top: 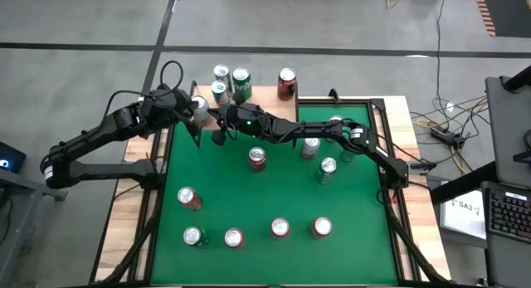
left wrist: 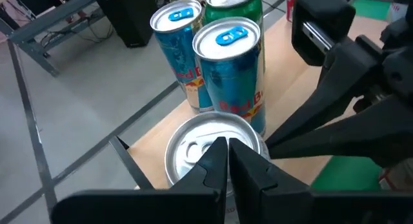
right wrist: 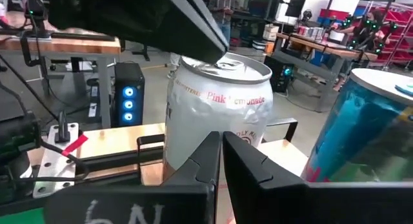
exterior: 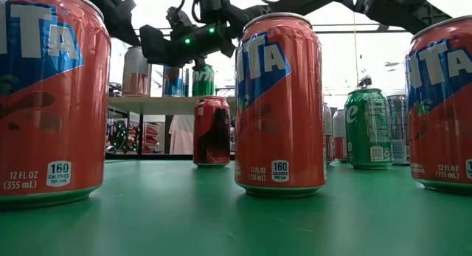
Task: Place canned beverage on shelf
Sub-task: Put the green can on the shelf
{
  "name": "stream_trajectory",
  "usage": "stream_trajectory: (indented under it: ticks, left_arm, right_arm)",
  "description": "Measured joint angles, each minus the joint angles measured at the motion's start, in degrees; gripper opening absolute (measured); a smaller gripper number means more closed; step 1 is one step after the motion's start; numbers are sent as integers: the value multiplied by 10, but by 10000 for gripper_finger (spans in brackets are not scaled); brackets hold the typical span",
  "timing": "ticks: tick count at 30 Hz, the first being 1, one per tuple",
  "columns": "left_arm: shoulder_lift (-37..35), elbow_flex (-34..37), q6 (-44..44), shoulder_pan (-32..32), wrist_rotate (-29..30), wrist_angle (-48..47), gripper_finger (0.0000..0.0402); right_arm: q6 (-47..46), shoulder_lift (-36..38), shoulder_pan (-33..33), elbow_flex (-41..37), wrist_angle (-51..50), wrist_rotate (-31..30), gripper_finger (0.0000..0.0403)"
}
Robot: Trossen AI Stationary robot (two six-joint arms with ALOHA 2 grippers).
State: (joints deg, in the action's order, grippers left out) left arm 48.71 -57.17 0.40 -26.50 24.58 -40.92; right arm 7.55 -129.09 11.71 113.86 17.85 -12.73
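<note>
Here the left gripper (left wrist: 227, 161), fingers pressed together, hangs just above the silver can (left wrist: 210, 146) standing on the shelf (top: 270, 101). The right gripper (right wrist: 219, 161), seemingly also closed, points at it; blue cans (left wrist: 227, 69) stand behind.

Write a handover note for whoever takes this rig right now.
Left gripper: shut, right over the top of the silver can.
Right gripper: shut, next to that can, not holding it.
Shelf: the silver can seems to stand at its edge, near two blue cans, a green can and a red can.
Left: several cans wait on the table.
</note>
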Motion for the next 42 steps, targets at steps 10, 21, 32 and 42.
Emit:
stream_trajectory:
  ticks: [10,21,32,42]
  left_arm:
    - [-27,0,-5,0,4,36,0]
    - [-91,17,-57,60,4,52,0]
    - [-85,64,-74,215,60,110,0]
    - [-88,64,30,225,120,93,0]
  right_arm:
    - [49,45,-30,0,-107,-151,12]
    - [45,136,-91,-4,-300,-183,12]
    - [31,250,-158,-104,-392,-199,12]
    - [-29,355,-181,-246,-406,-97,12]
